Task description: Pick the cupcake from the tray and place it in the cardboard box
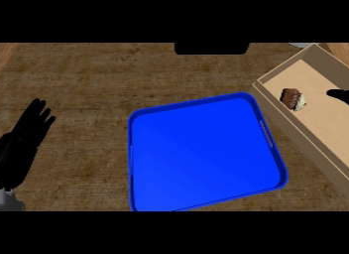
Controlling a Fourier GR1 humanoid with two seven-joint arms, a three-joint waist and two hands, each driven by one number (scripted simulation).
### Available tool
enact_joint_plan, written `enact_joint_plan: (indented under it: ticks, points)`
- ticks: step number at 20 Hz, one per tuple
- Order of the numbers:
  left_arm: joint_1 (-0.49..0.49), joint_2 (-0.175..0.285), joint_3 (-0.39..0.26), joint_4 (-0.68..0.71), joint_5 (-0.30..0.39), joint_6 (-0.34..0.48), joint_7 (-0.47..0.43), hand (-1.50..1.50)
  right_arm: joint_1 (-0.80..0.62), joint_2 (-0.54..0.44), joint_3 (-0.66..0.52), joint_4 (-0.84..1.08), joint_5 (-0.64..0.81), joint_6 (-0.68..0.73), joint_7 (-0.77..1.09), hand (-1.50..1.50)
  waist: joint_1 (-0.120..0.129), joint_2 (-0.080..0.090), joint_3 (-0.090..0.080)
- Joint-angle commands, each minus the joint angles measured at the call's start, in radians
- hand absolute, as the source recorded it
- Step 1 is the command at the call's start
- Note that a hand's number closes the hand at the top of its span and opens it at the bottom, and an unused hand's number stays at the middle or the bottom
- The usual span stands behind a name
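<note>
Cut off at right edge: right hand [347, 97], only a dark stub showing over cardboard box [331, 126]; open or closed, cannot tell. Cupcake [294, 99] inside box by its left wall, apart from stub. Left hand [20, 144] at left edge of counter [82, 84], fingers straight, spread.

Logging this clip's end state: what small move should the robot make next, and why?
Probably draw the right hand back out of the cardboard box. The cupcake already lies on the box floor, apart from that hand, and nothing sits on the blue tray. The left hand rests open at the view's left.
</note>
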Motion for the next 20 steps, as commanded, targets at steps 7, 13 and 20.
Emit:
enact_joint_plan:
  ticks: [7,13,20]
  points:
    - [0.013,-0.001,0.0,-0.006,-0.006,-0.005,-0.007,0.0,0.083,-0.199,-0.232,0.036,-0.304,0.152,-0.012,-1.5,0.001,0.0,0.0]
    - [-0.052,0.017,0.025,0.075,0.004,-0.008,-0.015,0.0,0.187,-0.308,-0.274,0.074,-0.422,0.281,-0.094,-1.5,-0.003,0.002,-0.001]
    - [-0.043,0.004,-0.007,0.004,-0.003,0.003,0.04,0.0,0.214,-0.425,-0.246,0.289,-0.451,0.281,-0.238,-1.5,0.008,0.003,0.0]
